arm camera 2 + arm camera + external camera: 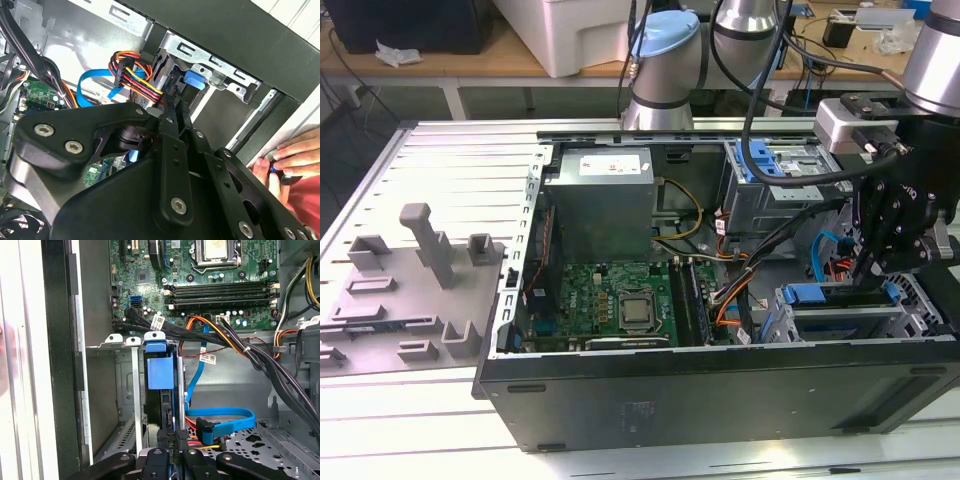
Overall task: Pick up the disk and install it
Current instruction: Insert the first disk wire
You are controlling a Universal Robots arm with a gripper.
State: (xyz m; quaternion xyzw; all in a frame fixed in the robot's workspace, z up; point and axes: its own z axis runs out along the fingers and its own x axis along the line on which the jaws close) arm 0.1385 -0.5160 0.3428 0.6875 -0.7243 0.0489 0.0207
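Three camera positions around an open computer case

The open black metal computer case [720, 390] is seen from above and in front in the exterior view, at some distance, with the grey slatted work table [440, 170] included. The first wrist view is aimed closely down into the case, past the black gripper [172, 452], toward the green motherboard [220, 285]. The second wrist view is taken very near, obliquely across the gripper linkage. The blue flat cable [225, 415] is shared by both wrist views.
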